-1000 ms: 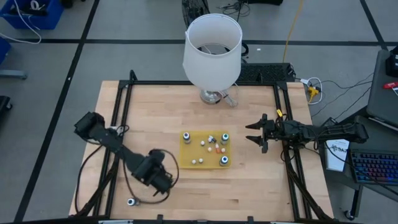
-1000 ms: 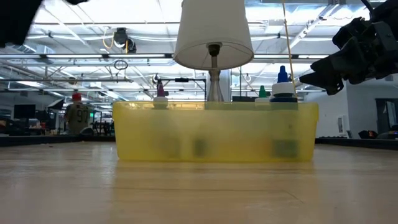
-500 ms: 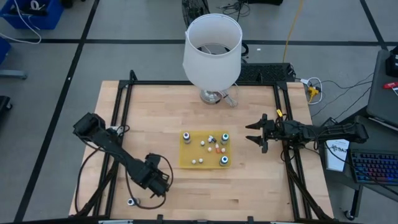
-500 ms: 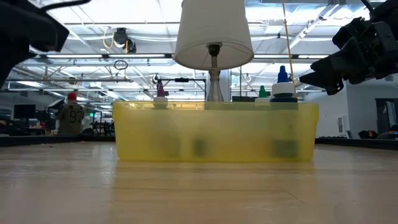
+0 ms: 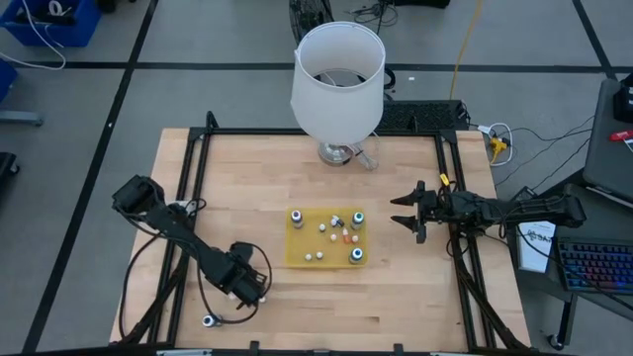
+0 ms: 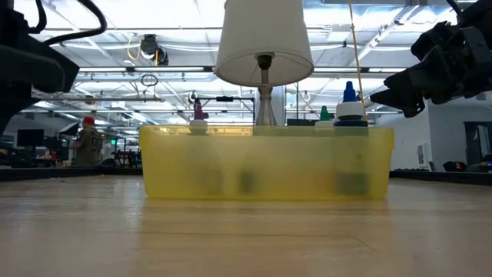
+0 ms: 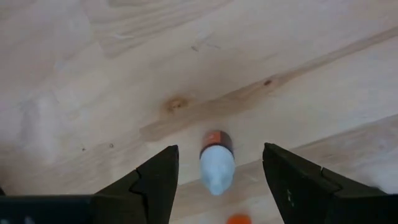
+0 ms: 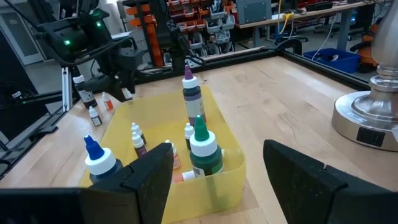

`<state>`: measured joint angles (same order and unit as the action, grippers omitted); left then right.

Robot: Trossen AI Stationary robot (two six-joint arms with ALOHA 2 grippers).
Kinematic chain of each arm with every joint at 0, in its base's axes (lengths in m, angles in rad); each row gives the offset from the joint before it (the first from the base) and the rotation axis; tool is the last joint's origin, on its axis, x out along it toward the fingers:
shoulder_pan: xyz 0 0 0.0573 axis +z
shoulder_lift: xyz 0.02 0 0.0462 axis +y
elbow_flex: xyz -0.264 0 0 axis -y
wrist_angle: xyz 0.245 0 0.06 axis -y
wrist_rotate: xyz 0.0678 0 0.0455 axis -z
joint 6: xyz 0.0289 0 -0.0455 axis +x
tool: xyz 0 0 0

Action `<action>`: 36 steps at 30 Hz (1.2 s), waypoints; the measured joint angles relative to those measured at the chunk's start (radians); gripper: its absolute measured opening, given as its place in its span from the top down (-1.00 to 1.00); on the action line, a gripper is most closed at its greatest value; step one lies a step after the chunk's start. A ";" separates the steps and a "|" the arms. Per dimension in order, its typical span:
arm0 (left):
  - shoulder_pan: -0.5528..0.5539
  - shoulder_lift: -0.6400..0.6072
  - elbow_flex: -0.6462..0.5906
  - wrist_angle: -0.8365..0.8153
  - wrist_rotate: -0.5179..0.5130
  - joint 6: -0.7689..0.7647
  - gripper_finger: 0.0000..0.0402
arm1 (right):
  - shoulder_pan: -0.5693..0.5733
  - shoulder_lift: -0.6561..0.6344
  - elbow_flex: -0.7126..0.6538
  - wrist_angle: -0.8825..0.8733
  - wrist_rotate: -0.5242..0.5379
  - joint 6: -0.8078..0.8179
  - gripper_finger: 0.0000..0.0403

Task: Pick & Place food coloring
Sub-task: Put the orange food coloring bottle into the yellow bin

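A yellow tray (image 5: 297,252) in the middle of the table holds several small food coloring bottles (image 5: 355,256). Near the front left, my left gripper (image 5: 249,293) points straight down, open. In the left wrist view a tiny white-capped bottle (image 7: 216,163) with an orange band stands on the wood between its fingers (image 7: 155,180), with a gap on each side. An orange bit (image 7: 239,219) lies beside it. One more bottle (image 5: 209,320) stands near the front edge. My right gripper (image 5: 401,213) waits open and level, right of the tray.
A big white lamp (image 5: 336,69) stands at the far middle of the table. A black frame (image 5: 203,148) runs along the table's edges. Bare wood lies left of the tray and toward the front. A person (image 6: 91,142) shows far off in the room.
My left gripper has gone down toward the table and a little toward the left edge, still pointing down. The right arm, the tray and its bottles have kept still.
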<state>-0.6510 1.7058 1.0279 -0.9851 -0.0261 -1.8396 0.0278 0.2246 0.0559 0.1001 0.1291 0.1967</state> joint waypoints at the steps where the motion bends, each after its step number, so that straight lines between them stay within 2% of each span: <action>1: 0.000 0.000 -0.004 0.000 0.004 0.001 -0.17 | 0.000 0.000 0.000 0.000 0.000 0.000 -0.18; 17: 0.000 0.000 -0.007 0.003 0.026 0.003 -0.15 | 0.000 0.000 0.000 0.000 0.000 0.000 -0.18; 20: 0.000 0.000 -0.007 0.003 0.034 0.009 -0.02 | 0.000 0.000 0.000 0.000 0.000 0.000 -0.18; 30: 0.000 -0.002 -0.007 0.004 0.006 0.009 0.64 | 0.000 0.000 0.000 0.000 0.000 0.000 -0.18; 36: 0.000 -0.002 -0.006 0.013 -0.053 0.054 0.70 | 0.000 0.000 0.000 0.000 0.000 0.000 -0.18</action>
<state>-0.6510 1.7042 1.0223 -0.9723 -0.0792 -1.7859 0.0277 0.2245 0.0559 0.1001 0.1291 0.1967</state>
